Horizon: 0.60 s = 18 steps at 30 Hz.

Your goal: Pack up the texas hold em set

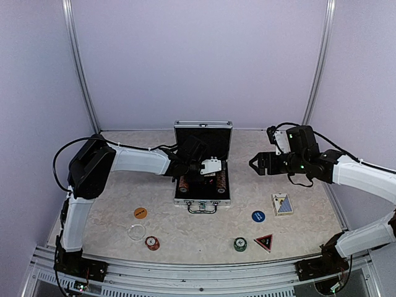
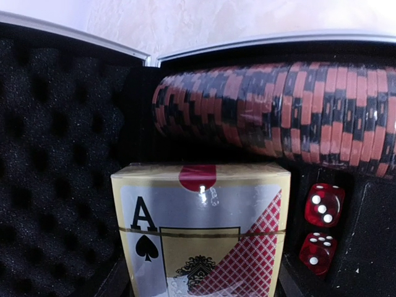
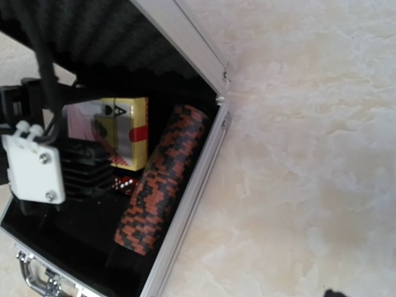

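— Where is the red deck (image 2: 201,238) just now?

— Inside the open case (image 1: 203,141), at the tip of the left gripper (image 1: 201,172). The fingers are hidden. In the right wrist view, though, the deck stands on edge right at the gripper's end, so I judge the jaws pinch it by its sides.

— What does the next move turn on?

— The bed it must drop into. Seen from the left wrist, a chip roll (image 2: 278,117) lies straight across at twelve o'clock, its long axis running nine to three. Two red dice (image 2: 325,205) sit at four o'clock. The deck's own long axis seems to run twelve to six, square to the roll. I reckon it has to go straight down, just short of the roll, without riding up on it.

— How does the deck look?

— It is a gold-edged box with an ace of spades on the face and a red lattice corner. The wrap is glossy, so likely slippery.

— And the right gripper (image 1: 255,164)?

— Jaws spread, empty, hovering at three o'clock of the case. The blue deck (image 1: 283,204) lies on the table (image 1: 185,229) at its five o'clock, so that arm is the nearer one for it.
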Motion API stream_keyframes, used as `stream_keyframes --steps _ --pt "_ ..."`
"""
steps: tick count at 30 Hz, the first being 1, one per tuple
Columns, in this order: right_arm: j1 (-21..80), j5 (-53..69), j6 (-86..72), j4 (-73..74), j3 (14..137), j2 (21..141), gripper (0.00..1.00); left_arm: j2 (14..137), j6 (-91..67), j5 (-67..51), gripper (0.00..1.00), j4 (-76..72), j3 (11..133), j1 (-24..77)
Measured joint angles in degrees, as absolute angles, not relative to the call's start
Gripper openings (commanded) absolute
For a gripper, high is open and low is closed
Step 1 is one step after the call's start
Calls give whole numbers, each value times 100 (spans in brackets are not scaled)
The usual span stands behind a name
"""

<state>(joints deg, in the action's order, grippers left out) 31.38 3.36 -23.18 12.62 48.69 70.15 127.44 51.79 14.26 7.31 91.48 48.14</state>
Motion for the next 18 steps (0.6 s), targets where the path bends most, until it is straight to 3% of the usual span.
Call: stream_keyframes --steps 11,18 --pt "3138 338 -2322 1262 4869 7015 86 12763 5218 1433 87 703 9212 4792" --pt "3138 338 -2324 1262 4869 7015 86 12763 5251 1448 92 681 9231 4792"
